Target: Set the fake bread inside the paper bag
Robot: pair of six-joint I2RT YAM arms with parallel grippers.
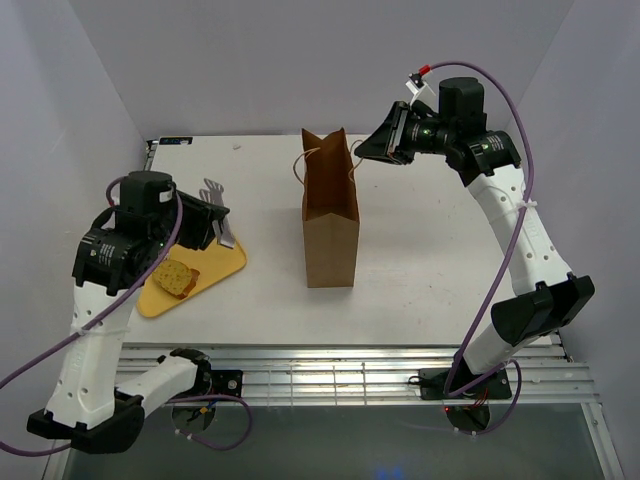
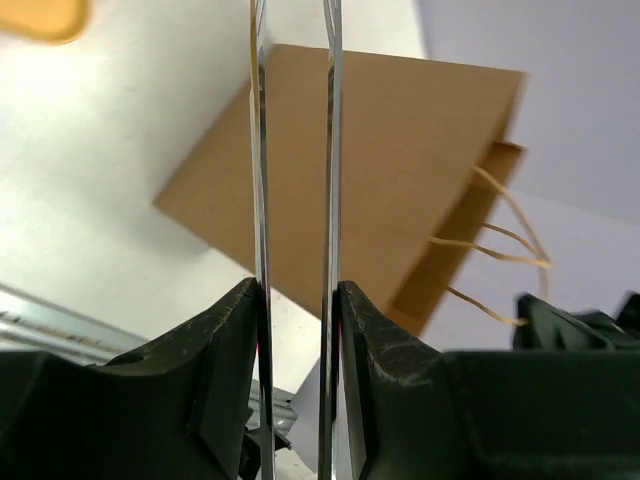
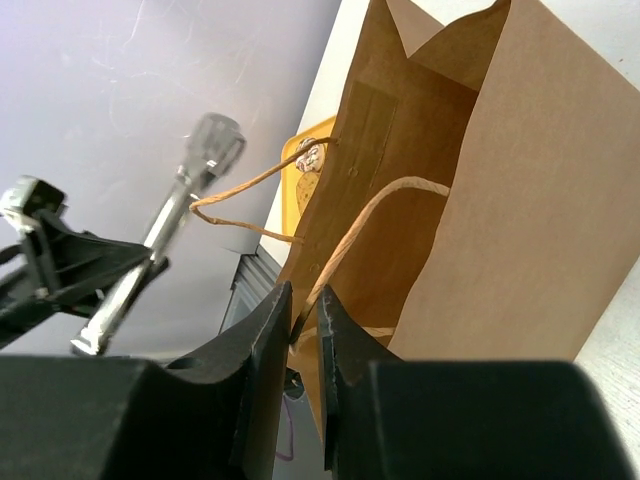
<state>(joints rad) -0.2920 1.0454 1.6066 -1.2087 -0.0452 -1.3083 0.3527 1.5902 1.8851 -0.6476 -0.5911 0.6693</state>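
Note:
The brown paper bag [image 1: 331, 225] stands upright and open in the middle of the table. My right gripper [image 1: 368, 150] is at its top right edge, shut on one looped handle [image 3: 375, 215], as the right wrist view [image 3: 303, 302] shows. A yellowish bread slice [image 1: 175, 278] lies on a flat yellow tray [image 1: 222, 264] at the left. My left gripper [image 1: 208, 222] hovers above the tray and is shut on metal tongs [image 2: 295, 150], whose two arms stand apart and hold nothing. The bag also shows in the left wrist view [image 2: 390, 160]. No bun is visible.
The tongs [image 3: 150, 245] and a corner of the tray [image 3: 300, 165] show past the bag in the right wrist view. The white table ends at a metal rail [image 1: 330, 365] in front. Grey walls close in the left, back and right.

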